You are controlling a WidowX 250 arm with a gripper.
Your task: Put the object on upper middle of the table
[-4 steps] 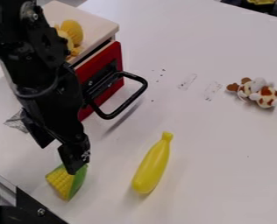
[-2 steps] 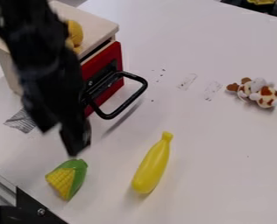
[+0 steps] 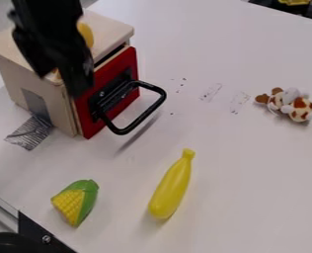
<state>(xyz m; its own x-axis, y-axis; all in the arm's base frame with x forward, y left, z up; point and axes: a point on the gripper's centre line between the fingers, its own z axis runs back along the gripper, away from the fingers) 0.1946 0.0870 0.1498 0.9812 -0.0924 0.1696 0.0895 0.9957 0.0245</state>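
The jaws of the gripper (image 3: 59, 81) stand apart with nothing between them, by the oven (image 3: 116, 32) at ten o'clock. They have lifted clear of the corn (image 3: 76, 202), which lies where it lay, at seven o'clock on the worktop (image 3: 231, 163). So nothing is being carried now. Which thing the task means I can't tell: likely one of the loose toys, the yellow toy (image 3: 87, 34) on the oven, behind the jaws, being my guess. Twelve o'clock, the goal, has none of them.

The oven's edge and the handle (image 3: 143, 117) jutting toward four o'clock from it could snag a low move; better to go high. The banana (image 3: 171, 190) near six and the spotted toy (image 3: 291, 105) at three leave the way to twelve open.
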